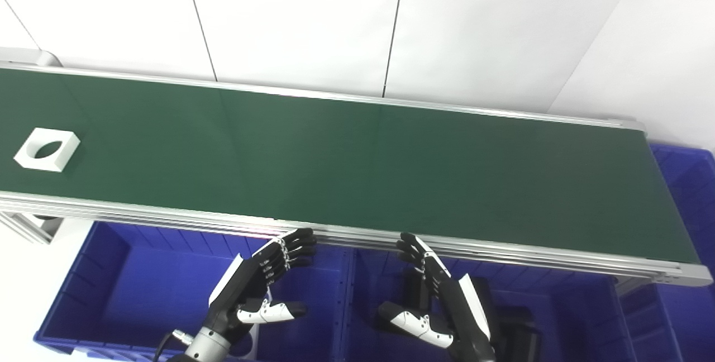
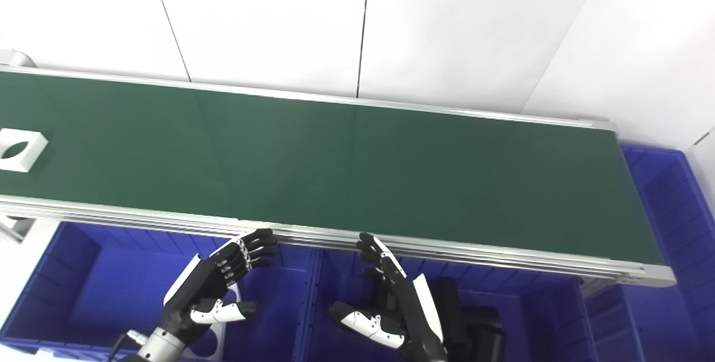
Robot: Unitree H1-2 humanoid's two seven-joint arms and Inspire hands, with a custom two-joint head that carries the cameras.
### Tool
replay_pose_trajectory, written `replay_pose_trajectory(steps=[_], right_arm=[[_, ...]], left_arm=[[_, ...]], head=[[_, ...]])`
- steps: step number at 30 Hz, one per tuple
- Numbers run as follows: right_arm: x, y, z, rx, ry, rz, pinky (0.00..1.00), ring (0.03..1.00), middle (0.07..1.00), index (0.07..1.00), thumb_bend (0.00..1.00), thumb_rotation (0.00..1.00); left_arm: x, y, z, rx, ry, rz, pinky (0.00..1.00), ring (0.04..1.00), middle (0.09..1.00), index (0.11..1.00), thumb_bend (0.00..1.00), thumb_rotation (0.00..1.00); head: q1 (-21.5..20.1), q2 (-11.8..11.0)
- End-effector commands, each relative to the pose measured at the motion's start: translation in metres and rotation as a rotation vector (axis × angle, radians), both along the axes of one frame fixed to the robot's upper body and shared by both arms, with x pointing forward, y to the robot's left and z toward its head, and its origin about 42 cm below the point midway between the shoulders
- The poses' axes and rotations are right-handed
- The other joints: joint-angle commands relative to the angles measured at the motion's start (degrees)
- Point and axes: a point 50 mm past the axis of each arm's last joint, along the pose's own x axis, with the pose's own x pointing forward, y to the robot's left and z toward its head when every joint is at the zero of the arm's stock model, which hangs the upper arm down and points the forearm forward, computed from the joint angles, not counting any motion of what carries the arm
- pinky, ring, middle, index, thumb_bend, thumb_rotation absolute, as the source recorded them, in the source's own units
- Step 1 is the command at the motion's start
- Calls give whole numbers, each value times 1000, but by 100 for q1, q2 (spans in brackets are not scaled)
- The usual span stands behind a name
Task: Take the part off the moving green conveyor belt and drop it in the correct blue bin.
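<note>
A white square part (image 1: 47, 149) with a round hole lies on the green conveyor belt (image 1: 357, 166) at its far left end. Both hands hover below the belt's near rail, over the blue bins. My left hand (image 1: 260, 282) is open, fingers spread, thumb pointing right. My right hand (image 1: 433, 295) is open too, thumb pointing left. Neither holds anything, and both are far to the right of the part. The left blue bin (image 1: 139, 289) sits under the left hand, the middle blue bin (image 1: 558, 317) under the right hand.
A black object (image 1: 514, 323) lies in the middle bin beside the right hand, and something white shows in the left bin beneath the left hand. Another blue bin (image 1: 690, 183) stands past the belt's right end. White wall panels rise behind the belt.
</note>
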Motion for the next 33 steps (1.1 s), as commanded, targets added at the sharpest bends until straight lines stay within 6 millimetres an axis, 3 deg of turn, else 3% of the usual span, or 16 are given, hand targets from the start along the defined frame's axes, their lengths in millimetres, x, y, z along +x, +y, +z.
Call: replay_pose_trajectory(steps=[1, 26, 32, 33], right_arm=[[5, 5, 11, 40, -77, 3, 766, 844, 868, 903, 652, 489], [7, 5, 10, 40, -76, 3, 769, 846, 870, 905, 649, 491], [9, 3, 7, 37, -77, 6, 775, 846, 869, 910, 653, 512], [9, 2, 6, 37, -77, 8, 777, 846, 868, 911, 653, 515]], left_arm=[[5, -1, 8, -15, -69, 2, 780, 807, 832, 832, 850, 342], [7, -1, 8, -6, -71, 1, 782, 809, 833, 834, 854, 356], [9, -3, 8, -8, -71, 1, 777, 805, 828, 832, 860, 340], [10, -4, 8, -8, -71, 1, 777, 805, 828, 832, 860, 339]], head=[[5, -1], [81, -27], [429, -142], [666, -217]])
